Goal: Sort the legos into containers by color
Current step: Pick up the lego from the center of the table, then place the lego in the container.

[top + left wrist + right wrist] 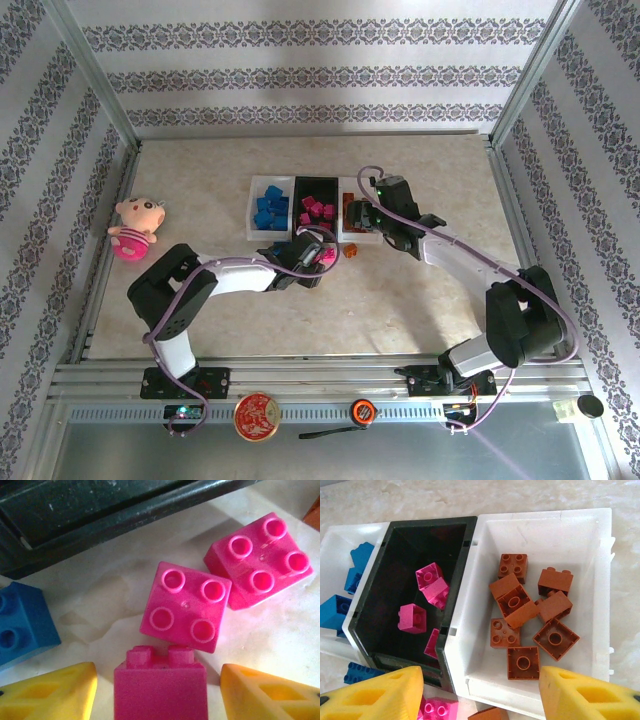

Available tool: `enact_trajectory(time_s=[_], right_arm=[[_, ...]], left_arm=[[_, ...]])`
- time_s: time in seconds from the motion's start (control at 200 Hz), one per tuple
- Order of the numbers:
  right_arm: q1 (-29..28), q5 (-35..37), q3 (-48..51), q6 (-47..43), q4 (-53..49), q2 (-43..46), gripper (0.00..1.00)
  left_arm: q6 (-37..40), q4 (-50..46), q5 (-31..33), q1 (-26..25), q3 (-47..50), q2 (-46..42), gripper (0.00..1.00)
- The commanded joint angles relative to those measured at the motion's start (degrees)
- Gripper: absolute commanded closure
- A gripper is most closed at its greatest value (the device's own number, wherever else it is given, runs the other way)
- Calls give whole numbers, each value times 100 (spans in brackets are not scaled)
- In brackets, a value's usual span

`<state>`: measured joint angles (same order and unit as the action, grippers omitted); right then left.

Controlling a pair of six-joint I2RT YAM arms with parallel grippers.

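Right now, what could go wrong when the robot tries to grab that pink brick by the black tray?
The left pincer straddles one pink brick, and a second pink brick sits right against it; lifting might drag or tip that one. A blue brick lies near one finger and could get nudged. The right pincer hovers close by over a white tray, so the arms might bump.
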<state>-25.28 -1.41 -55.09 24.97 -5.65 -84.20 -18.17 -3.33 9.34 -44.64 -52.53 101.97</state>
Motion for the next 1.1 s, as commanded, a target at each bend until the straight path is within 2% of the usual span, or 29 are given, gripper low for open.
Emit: enact_trajectory(time_s=[0.0,0.245,0.455,0.54,0.64,0.73,0.864,1.094], right_arm=[[-39,-39,121,57,117,163,37],[-39,-11,270,104,142,238,37],[-39,-53,496,118,168,394,37],[-55,-83,647,157,207,473,37],[-95,-97,847,225,279,562,37],[-167,-80,1021,283,318,653,37],[-356,-35,1294,327,296,857,37],[-693,3,1808,373,231,1378,37]], left_arm=[[207,326,31,-38,-109,86,40],[180,479,-178,-36,184,-146,64],[-213,229,-326,-93,742,-1307,67],[-334,6,-375,-65,710,-1832,69],[-410,-162,-761,210,377,-2088,70],[-421,-181,-1118,503,-135,-1875,71],[-440,-214,-1511,829,-1144,-956,72],[-616,-476,-1599,1283,-2674,665,73]])
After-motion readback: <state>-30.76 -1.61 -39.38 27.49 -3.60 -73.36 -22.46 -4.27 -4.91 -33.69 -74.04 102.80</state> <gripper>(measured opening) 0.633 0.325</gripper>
